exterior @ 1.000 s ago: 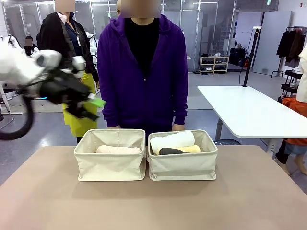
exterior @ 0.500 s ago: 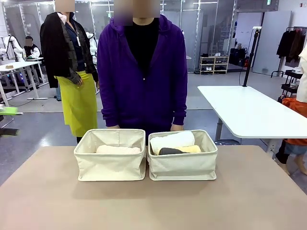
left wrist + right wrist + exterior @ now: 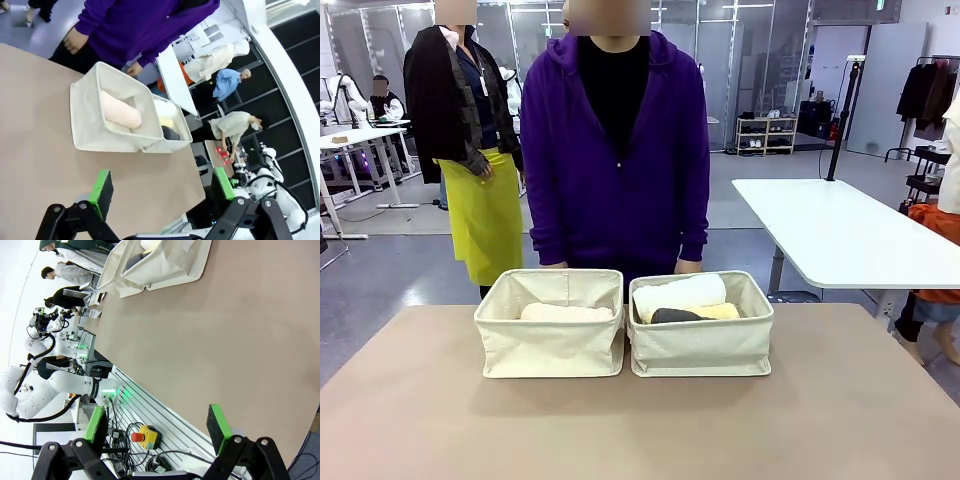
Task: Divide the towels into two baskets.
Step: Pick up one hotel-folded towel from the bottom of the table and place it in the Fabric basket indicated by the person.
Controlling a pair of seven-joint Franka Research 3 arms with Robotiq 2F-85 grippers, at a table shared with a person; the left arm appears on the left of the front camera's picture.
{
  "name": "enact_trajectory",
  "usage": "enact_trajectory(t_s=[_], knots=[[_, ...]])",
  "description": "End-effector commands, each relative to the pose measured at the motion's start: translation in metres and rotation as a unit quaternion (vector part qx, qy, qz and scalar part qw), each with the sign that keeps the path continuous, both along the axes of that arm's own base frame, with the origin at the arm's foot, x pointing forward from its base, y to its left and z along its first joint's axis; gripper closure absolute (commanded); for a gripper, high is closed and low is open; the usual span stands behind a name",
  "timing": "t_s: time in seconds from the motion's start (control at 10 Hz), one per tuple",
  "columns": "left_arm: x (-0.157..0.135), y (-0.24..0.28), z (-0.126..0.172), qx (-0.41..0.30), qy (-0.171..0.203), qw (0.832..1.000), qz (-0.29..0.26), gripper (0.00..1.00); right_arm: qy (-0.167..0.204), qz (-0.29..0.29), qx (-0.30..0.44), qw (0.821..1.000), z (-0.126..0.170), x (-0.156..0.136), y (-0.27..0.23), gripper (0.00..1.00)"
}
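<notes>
Two cream canvas baskets stand side by side at the table's far middle. The left basket (image 3: 550, 350) holds one peach-cream towel (image 3: 567, 313). The right basket (image 3: 700, 350) holds a white towel (image 3: 680, 293), a dark grey towel (image 3: 672, 316) and a pale yellow towel (image 3: 722, 311). My left gripper (image 3: 162, 187) is open and bare, high over the table, looking at the nearer basket (image 3: 95, 130) and its peach towel (image 3: 120, 110). My right gripper (image 3: 157, 425) is open too, above the table's near edge, far from the baskets (image 3: 160, 265).
A person in a purple hoodie (image 3: 615, 150) stands right behind the baskets, hands low by their far rims. A white table (image 3: 840, 240) stands off to the right. A red stop button (image 3: 145, 435) sits below the table's near edge.
The left arm, which hung at the picture's left a second ago, has drawn back out of the front view. Baskets, towels and the person have not moved.
</notes>
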State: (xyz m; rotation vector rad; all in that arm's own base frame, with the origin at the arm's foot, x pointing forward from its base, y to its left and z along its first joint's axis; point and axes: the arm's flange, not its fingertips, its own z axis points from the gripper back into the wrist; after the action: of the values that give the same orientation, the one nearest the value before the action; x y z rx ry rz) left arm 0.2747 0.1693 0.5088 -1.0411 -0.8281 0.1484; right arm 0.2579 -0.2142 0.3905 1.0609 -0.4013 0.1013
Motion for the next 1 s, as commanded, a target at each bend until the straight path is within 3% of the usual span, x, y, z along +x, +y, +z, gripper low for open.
enact_trajectory(t_s=[0.0,0.9], knots=[[-0.002,-0.0016,-0.0006,-0.006,0.004,1.0,-0.011,0.0,-0.006,-0.003,0.007,1.0,0.0033,-0.0012,0.0012,0.0],[-0.002,-0.0016,-0.0006,-0.006,0.004,1.0,-0.011,0.0,-0.006,-0.003,0.007,1.0,0.0033,-0.0012,0.0012,0.0]])
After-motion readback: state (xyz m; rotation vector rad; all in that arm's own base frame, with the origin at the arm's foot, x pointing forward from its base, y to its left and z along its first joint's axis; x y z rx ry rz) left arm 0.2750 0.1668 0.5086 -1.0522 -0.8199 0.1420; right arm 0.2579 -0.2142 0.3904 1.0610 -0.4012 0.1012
